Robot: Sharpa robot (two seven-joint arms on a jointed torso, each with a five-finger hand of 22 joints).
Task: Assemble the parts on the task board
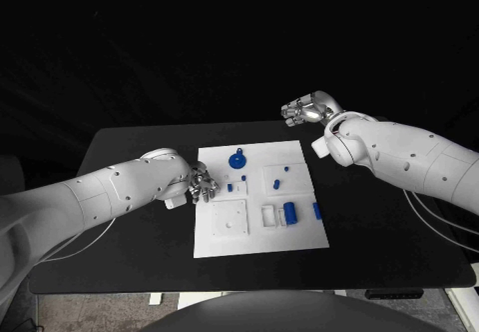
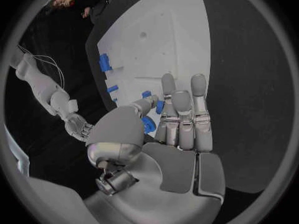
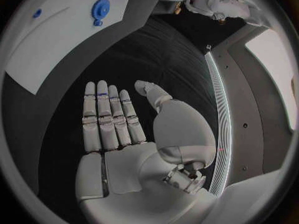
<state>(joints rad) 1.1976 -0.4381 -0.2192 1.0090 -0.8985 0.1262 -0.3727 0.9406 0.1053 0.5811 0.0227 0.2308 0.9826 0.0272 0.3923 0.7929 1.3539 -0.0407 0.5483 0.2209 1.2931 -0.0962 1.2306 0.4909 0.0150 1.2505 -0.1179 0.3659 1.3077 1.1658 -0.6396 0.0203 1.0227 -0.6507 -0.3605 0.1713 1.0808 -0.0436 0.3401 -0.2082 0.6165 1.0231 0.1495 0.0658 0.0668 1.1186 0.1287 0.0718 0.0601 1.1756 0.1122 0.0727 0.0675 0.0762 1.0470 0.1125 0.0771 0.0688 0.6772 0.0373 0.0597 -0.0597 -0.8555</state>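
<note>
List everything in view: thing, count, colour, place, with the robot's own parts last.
table: one, black, under everything.
task board: one, white, mid-table.
gear-shaped part: one, blue, far end of the board.
cylinder part: one, blue, lying in the board's near right area.
smaller parts: several, blue, scattered mid-board; exact count unclear.
left hand: silver, at the board's left edge; whether its fingers hold anything is unclear.
right hand: silver, raised beyond the table's far edge, holding nothing.

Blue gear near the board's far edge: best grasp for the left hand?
Take the blue gear by its round toothed rim, coming from above. It seems to lie flat on the task board, leaving little side face. The left hand sits nearest, at the board's left edge.
</note>
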